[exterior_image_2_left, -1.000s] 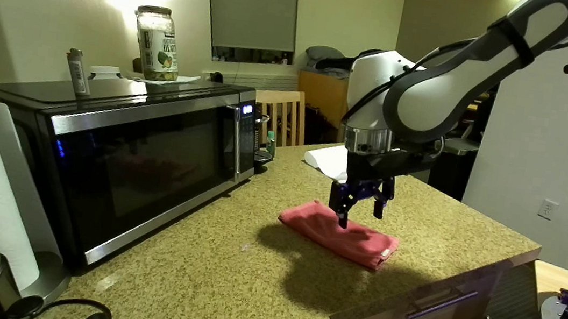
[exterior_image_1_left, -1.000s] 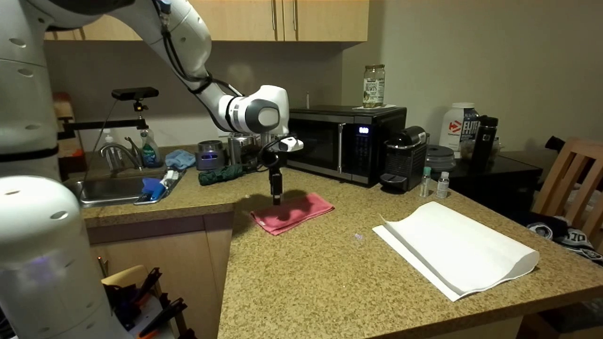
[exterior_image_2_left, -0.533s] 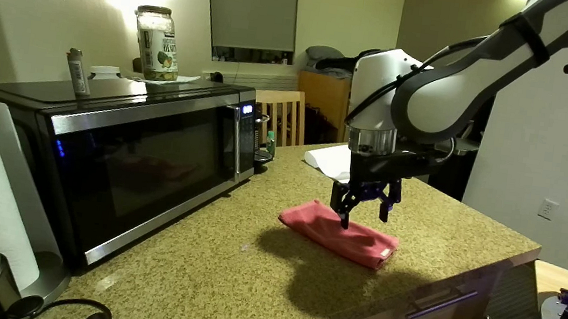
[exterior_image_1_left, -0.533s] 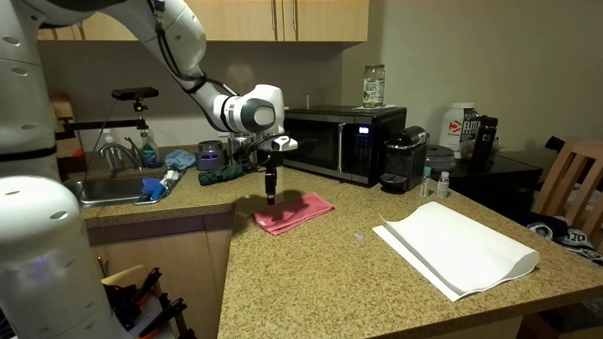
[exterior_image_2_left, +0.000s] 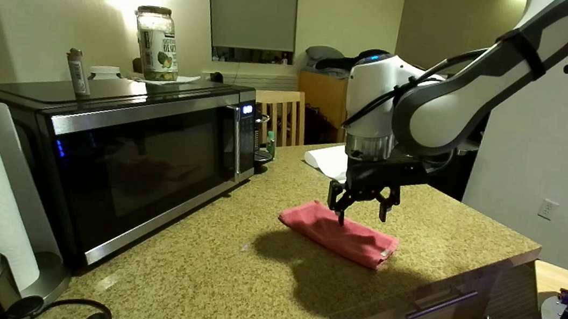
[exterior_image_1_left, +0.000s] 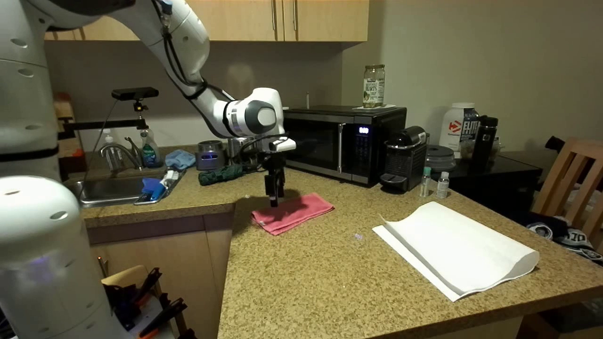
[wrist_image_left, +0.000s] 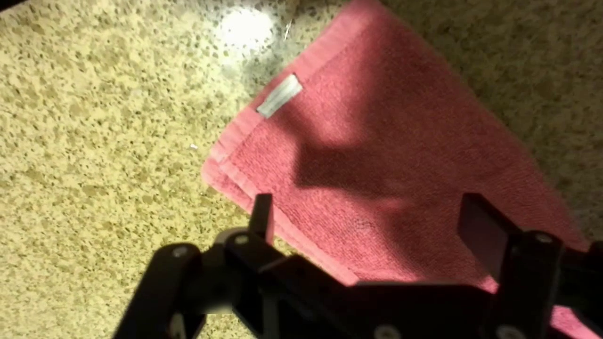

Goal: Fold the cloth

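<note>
The pink-red cloth (exterior_image_1_left: 301,212) lies flat on the counter as a folded, layered strip, seen in both exterior views. A small white tag (wrist_image_left: 280,96) sits on one edge of it in the wrist view. Just above the cloth hovers my gripper (exterior_image_2_left: 361,220), pointing down with its jaws wide apart and nothing between them. In the wrist view one finger (wrist_image_left: 262,214) overlaps the cloth's long layered edge, while the opposite finger (wrist_image_left: 483,230) is over the middle of the fabric. Whether a fingertip touches the cloth I cannot tell.
A white folded sheet (exterior_image_1_left: 459,249) lies farther along the counter. Behind the cloth stand a microwave (exterior_image_1_left: 330,146) and a coffee machine (exterior_image_1_left: 404,160). A dark green cloth (exterior_image_1_left: 221,175) and a sink (exterior_image_1_left: 108,190) are off to one side. The counter's edge (exterior_image_2_left: 425,285) runs close to the cloth.
The gripper has shifted slightly and turned, so both fingers now show separately in both exterior views. It stays open, and the cloth has not moved.
</note>
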Robot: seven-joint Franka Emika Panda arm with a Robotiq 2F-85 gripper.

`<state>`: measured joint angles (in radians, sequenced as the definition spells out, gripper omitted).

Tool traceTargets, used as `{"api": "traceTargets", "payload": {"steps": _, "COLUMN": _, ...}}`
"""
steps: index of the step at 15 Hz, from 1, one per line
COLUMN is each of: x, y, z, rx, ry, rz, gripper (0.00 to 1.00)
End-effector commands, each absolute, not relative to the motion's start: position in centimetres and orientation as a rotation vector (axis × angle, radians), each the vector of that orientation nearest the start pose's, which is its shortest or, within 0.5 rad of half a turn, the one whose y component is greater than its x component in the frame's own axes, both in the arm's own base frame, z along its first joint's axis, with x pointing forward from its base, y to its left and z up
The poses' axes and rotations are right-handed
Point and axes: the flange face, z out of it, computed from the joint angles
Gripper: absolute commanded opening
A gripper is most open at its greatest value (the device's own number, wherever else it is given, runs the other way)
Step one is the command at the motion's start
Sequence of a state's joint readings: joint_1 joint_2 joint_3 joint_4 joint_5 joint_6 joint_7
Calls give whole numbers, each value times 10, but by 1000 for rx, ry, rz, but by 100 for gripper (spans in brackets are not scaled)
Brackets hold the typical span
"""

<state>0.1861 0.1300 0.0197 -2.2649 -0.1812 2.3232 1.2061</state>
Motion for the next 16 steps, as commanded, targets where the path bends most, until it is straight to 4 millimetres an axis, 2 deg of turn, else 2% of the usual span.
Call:
{"api": "traceTargets", "payload": {"steps": 1, "x": 528, "y": 102, "z": 283, "rx": -2926, "ry": 1514, "rz": -84, "gripper": 100}}
{"api": "traceTargets", "payload": {"steps": 5, "x": 546, "y": 104, "z": 268, "rx": -2860, "ry": 1592, "rz": -92, "gripper": 100}}
{"api": "traceTargets", "payload": {"steps": 10, "x": 560, "y": 101, "z": 253, "rx": -2799, "ry": 1601, "rz": -169, "gripper": 100}}
{"api": "traceTargets", "payload": {"steps": 16, "x": 553, "y": 95, "z": 245, "rx": -2751, "ry": 1576, "rz": -253, "gripper": 100}}
